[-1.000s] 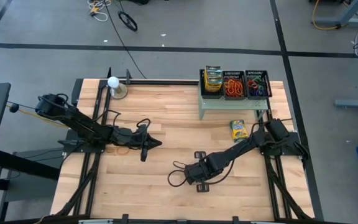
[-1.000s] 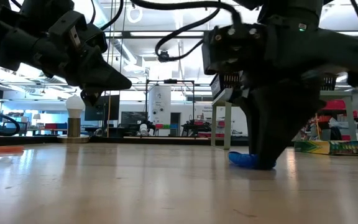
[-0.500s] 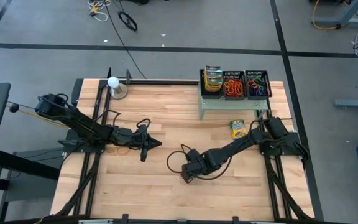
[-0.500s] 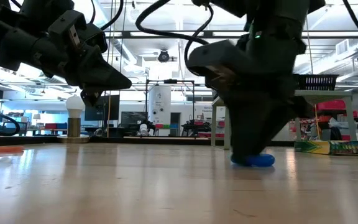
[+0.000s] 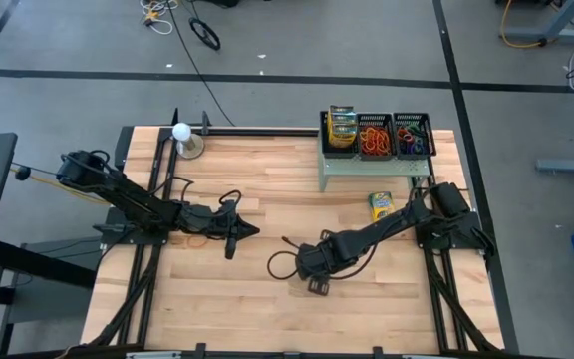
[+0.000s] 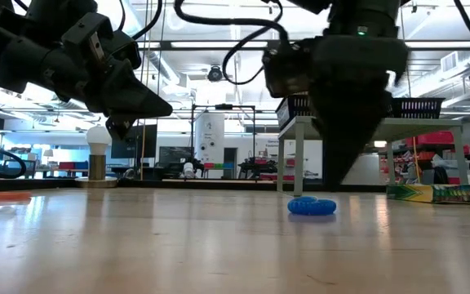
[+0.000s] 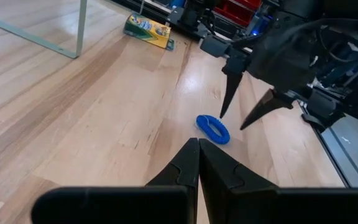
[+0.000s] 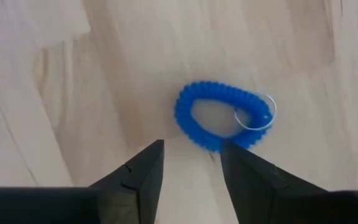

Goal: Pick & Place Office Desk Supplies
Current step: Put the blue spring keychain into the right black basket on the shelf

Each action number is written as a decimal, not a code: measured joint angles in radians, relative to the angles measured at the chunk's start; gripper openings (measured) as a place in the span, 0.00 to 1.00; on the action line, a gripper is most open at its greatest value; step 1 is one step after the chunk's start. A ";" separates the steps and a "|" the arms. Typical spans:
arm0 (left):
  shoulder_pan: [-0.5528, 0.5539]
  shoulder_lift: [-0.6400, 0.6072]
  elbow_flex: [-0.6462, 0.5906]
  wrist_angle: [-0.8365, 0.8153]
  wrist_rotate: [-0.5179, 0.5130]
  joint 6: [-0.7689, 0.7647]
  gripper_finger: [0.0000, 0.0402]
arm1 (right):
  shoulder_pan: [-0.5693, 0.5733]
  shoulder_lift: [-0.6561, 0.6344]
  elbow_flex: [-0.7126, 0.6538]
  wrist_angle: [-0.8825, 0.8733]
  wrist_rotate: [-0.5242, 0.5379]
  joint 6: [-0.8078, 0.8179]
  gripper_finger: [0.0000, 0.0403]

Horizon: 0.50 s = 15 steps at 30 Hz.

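Right gripper (image 8: pixel 188 162) hangs over the blue coiled band (image 8: pixel 219 118), fingers spread, clear of it. Band lies flat mid-table (image 5: pixel 257 299). Left gripper (image 7: pixel 197 163) waits nearby, fingers pressed together, holding nothing.

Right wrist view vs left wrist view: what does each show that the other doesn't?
Right wrist only: a thin metal ring clipped on the blue coil band, seen beyond that arm's own open fingers. Left wrist only: the crayon box, a shelf leg, and the left gripper, shut. Both: the blue band lying free on the wooden table, with the right gripper above it.
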 joint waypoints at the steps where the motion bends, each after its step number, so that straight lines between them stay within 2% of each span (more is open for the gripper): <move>1: 0.000 0.000 0.000 0.000 0.000 0.000 0.03 | 0.000 0.000 0.000 -0.009 0.006 -0.036 0.41; 4: 0.000 0.000 0.000 0.000 0.000 0.000 0.03 | 0.000 0.000 0.000 -0.008 0.053 -0.147 0.38; 9: 0.000 0.000 0.000 0.000 -0.002 0.000 0.03 | -0.003 0.000 0.000 0.054 0.058 -0.312 0.34; 12: 0.000 0.000 0.000 0.000 -0.002 0.003 0.03 | -0.008 0.000 0.000 0.111 0.007 -0.399 0.33; 15: 0.000 0.000 0.000 0.000 -0.003 0.011 0.03 | -0.014 0.010 0.002 0.117 -0.035 -0.416 0.33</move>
